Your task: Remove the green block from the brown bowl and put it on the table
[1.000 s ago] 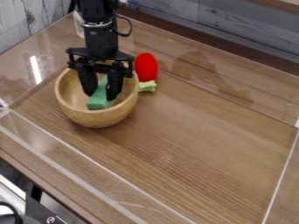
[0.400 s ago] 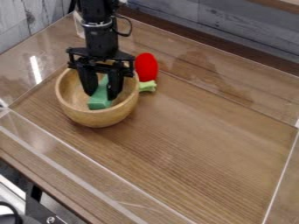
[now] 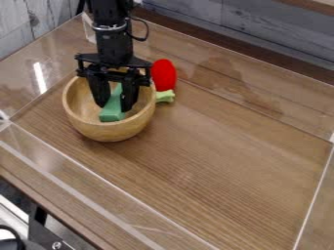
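Note:
The brown bowl sits at the left of the table. Inside it the green block stands tilted, its lower end resting on the bowl's bottom. My gripper reaches down into the bowl from above, its black fingers on either side of the block and shut on its upper part. The block's top is partly hidden by the fingers.
A red strawberry-like toy with a green base lies just right of the bowl's rim. Low clear acrylic walls border the tabletop. Bare wood stretches to the right and front of the bowl.

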### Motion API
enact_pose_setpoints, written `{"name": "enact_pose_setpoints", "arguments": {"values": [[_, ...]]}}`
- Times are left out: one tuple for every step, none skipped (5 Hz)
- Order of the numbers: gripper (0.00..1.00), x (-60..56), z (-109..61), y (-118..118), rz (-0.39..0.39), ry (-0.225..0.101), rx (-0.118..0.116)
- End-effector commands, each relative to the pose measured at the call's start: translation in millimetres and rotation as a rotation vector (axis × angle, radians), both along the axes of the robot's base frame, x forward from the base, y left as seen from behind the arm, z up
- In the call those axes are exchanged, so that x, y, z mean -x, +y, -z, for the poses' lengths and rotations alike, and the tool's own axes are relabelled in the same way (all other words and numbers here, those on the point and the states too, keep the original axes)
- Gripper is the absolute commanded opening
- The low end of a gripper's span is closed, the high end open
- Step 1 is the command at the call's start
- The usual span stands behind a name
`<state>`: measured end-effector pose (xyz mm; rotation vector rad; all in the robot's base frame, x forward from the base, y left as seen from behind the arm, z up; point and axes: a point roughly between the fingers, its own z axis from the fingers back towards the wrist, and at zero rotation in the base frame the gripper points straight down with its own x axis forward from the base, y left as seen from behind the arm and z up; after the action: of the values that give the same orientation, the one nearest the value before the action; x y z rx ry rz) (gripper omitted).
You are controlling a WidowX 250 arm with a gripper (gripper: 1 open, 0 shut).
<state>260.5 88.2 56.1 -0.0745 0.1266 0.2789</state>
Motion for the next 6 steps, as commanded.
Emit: {"name": "enact_pose_setpoints", "arguments": {"values": [[0.0, -10.2, -14.2, -1, 0.012, -0.051, -0.013], [0.0, -11.0, -18.2, -3, 0.014, -0.055, -0.006], [0.0, -12.2, -27.5, -7, 0.022, -0.065, 0.004], [0.0, -13.5, -38.2, -12, 0.032, -0.076, 0.018], [0.0, -14.2, -42.5, -14, 0.032, -0.08, 0.024], [0.0, -14.8, -44.1, -19, 0.045, -0.082, 0.03]]}}
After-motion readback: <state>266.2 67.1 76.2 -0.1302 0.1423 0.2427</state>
